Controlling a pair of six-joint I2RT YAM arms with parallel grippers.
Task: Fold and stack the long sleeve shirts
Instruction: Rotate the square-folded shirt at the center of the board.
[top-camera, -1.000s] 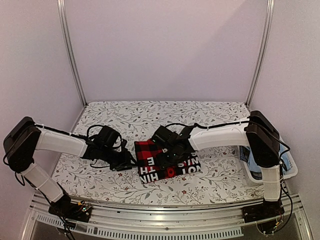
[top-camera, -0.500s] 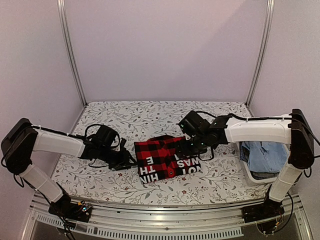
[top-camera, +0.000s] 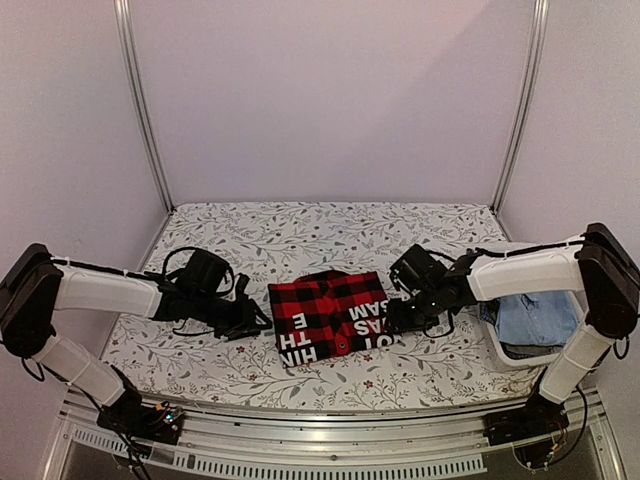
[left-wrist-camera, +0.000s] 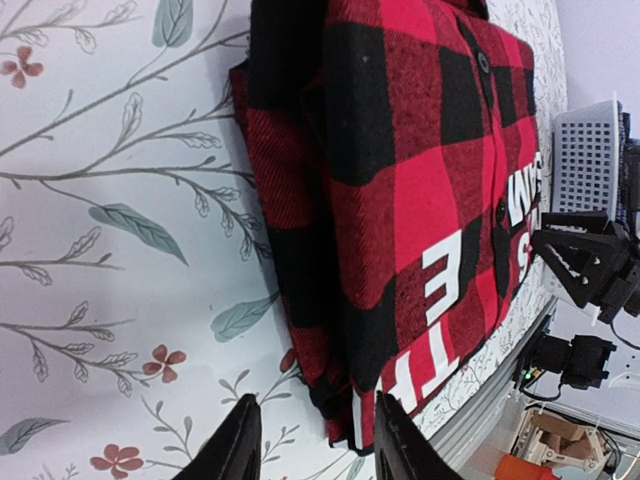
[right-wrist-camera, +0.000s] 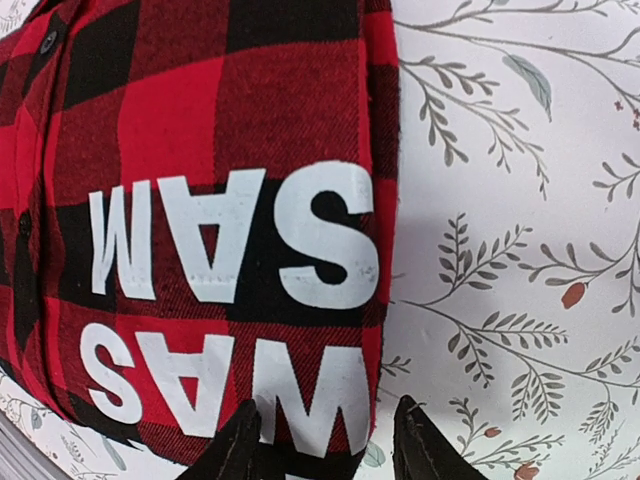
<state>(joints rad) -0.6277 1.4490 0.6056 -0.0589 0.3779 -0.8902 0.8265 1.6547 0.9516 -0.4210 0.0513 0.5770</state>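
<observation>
Long sleeve shirt (top-camera: 335, 318): red-and-black check, folded into a rectangle with the lettering up, in the middle of the counter (top-camera: 250, 230).
Long axis: left to right, running from one arm to the other.
Left end effector (left-wrist-camera: 315, 445): fingers parted, low at the shirt's left edge, with the corner in the gap.
Right end effector (right-wrist-camera: 325, 440): fingers parted at the right edge, equally near.
Basket (top-camera: 585, 340): far right, blue cloth inside.

Soft even light, faint shadows; shirt (left-wrist-camera: 400, 200) weave crisp.

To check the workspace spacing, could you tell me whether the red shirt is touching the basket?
Apart. The top view shows a stretch of floral table between the red shirt and the basket on the right.
</observation>
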